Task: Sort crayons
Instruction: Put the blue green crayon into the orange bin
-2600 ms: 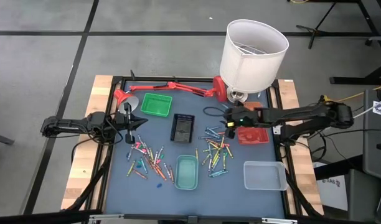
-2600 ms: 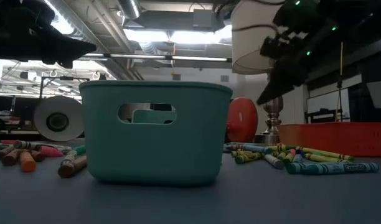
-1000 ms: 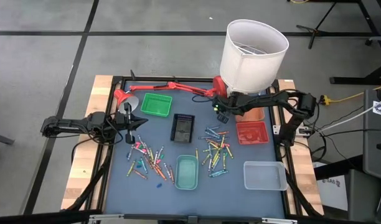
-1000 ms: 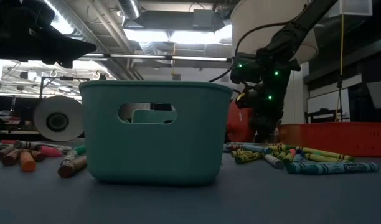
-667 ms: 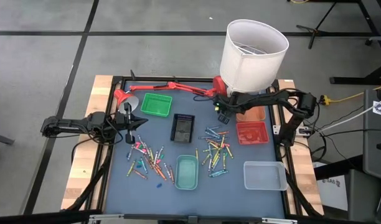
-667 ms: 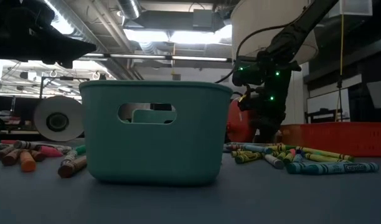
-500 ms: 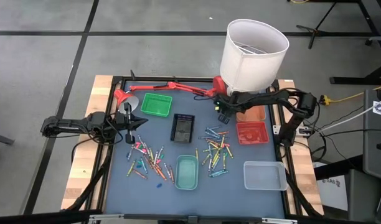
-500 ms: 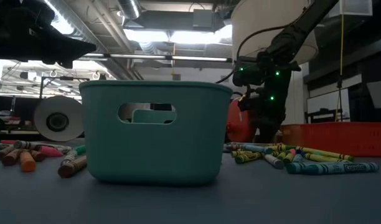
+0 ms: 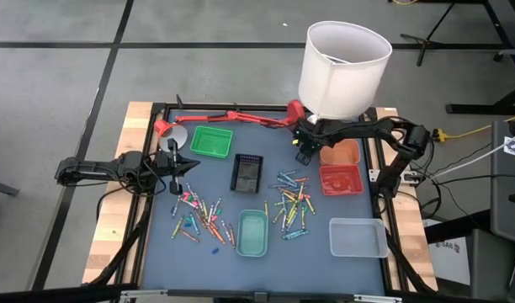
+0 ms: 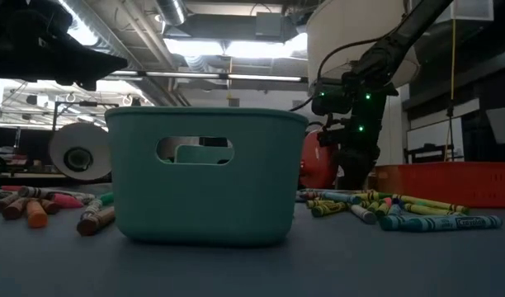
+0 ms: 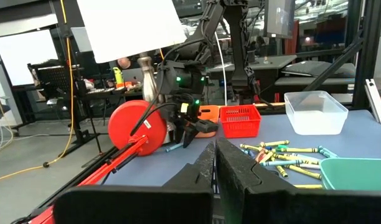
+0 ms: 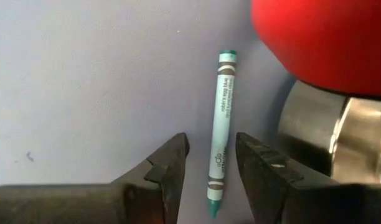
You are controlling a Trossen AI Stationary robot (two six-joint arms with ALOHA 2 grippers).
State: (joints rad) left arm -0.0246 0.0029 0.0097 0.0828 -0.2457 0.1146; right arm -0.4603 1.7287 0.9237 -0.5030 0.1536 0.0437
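High view first: the blue table (image 9: 156, 252) fills the middle of the frame, and the biggest thing on it is the white lampshade (image 9: 344, 57) at upper right, standing over a lamp base (image 12: 330, 134) whose metal foot shows at the right edge of the right wrist picture. A red desk lamp (image 9: 232, 118) stretches across the upper part of the table, its round red foot (image 11: 138, 126) at centre left in the left wrist picture.

Next come the trays: a clear tray (image 9: 358, 237) at lower right, a teal tray (image 9: 252, 233) at bottom centre, a green tray (image 9: 211, 140) at upper left of centre, a red tray (image 9: 340, 179) right of centre with an orange tray (image 9: 342, 154) just above it, and a dark tray (image 9: 246, 172) in the middle.

The right arm reaches in from the right edge; the right gripper (image 9: 304, 154) sits low beside the lamp base, just left of the orange tray. Its fingers (image 12: 169, 163) are spread apart, and a teal crayon (image 12: 218, 132) lies flat on the table in the gap between them, apart from both fingers as far as the picture tells. The left gripper (image 9: 175, 164) waits at the left side, its fingers pressed together on nothing.

The other crayons (image 9: 293, 202) lie in two loose heaps, one right of the teal tray and one left of it at lower left centre.
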